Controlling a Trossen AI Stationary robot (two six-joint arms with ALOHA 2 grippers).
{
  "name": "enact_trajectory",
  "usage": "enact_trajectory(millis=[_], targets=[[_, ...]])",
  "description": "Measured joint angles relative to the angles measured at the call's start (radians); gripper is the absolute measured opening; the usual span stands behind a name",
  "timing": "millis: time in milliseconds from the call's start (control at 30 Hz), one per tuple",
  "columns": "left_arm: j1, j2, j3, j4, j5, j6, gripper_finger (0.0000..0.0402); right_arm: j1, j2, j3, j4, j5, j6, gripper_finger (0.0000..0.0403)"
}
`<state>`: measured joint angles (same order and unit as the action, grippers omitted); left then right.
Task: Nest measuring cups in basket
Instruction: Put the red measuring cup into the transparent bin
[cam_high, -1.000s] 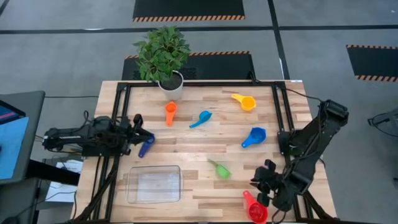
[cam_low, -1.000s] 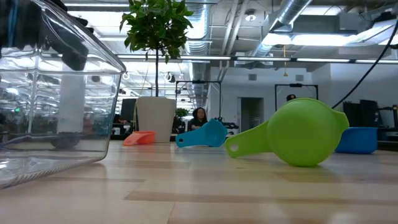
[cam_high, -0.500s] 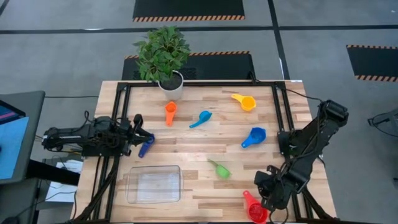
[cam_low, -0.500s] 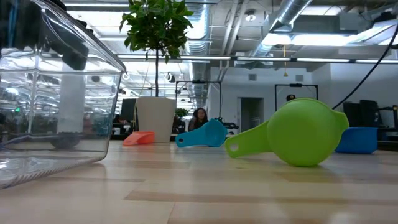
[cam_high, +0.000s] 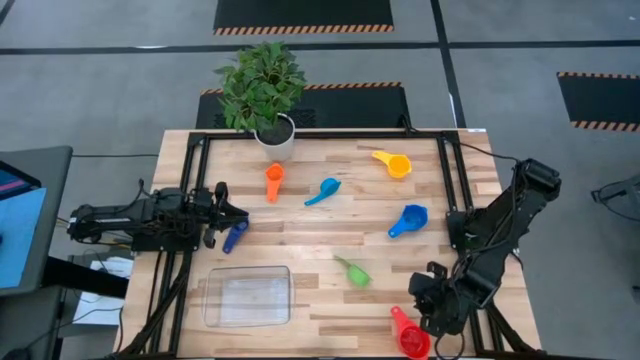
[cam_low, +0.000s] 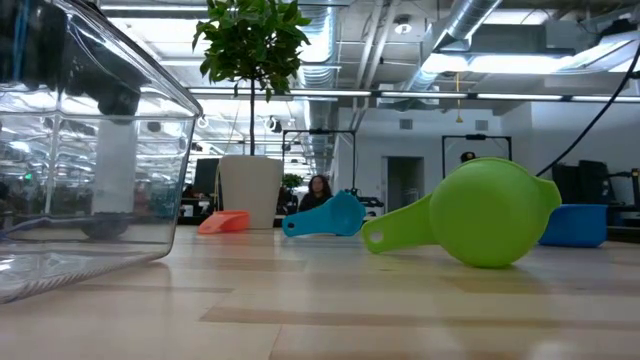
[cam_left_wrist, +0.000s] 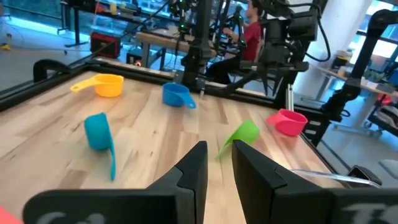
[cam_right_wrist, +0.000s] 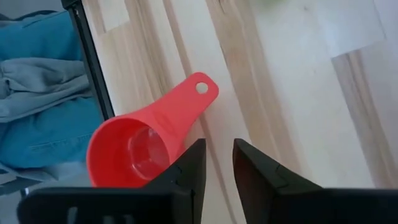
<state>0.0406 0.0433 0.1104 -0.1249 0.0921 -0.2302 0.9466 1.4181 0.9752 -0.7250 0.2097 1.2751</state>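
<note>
Seven measuring cups lie apart on the wooden table: orange (cam_high: 274, 182), light blue (cam_high: 322, 191), yellow (cam_high: 393, 163), blue (cam_high: 408, 220), green (cam_high: 353, 271), red (cam_high: 408, 333) and dark blue (cam_high: 235, 237). The clear basket (cam_high: 247, 296) stands near the front left. My right gripper (cam_right_wrist: 217, 165) hangs over the near right corner, pointing steeply down just beside the red cup (cam_right_wrist: 143, 146), its fingers a narrow gap apart with nothing between them. My left gripper (cam_left_wrist: 217, 165) stays level at the left edge beside the dark blue cup, also slightly open on nothing.
A potted plant (cam_high: 265, 95) stands at the far edge. Black frame rails (cam_high: 300, 137) run along the table's sides. Blue cloth (cam_right_wrist: 43, 112) lies beyond the table's near edge. A person (cam_left_wrist: 249, 25) sits in the room behind.
My right gripper has turned at the wrist while staying over the near right corner by the red cup. No cup has moved.
</note>
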Motion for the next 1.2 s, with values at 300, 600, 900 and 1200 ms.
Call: enact_trajectory(millis=[300, 600, 900, 1200], targets=[[0.0, 0.0, 0.0, 0.0, -0.023, 0.001, 0.0062, 0.023, 0.0, 0.0, 0.087, -0.045, 0.017, 0.0133], [0.0, 0.0, 0.0, -0.001, -0.085, 0.001, 0.0062, 0.08, 0.001, 0.0, 0.158, -0.049, 0.154, 0.0133], [0.0, 0.0, 0.0, -0.058, -0.085, 0.001, 0.0062, 0.108, 0.041, 0.0, 0.157, 0.011, 0.182, 0.0119], [0.0, 0.0, 0.0, -0.06, -0.085, 0.002, 0.0062, 0.105, 0.139, 0.0, 0.168, -0.03, 0.195, 0.0154]])
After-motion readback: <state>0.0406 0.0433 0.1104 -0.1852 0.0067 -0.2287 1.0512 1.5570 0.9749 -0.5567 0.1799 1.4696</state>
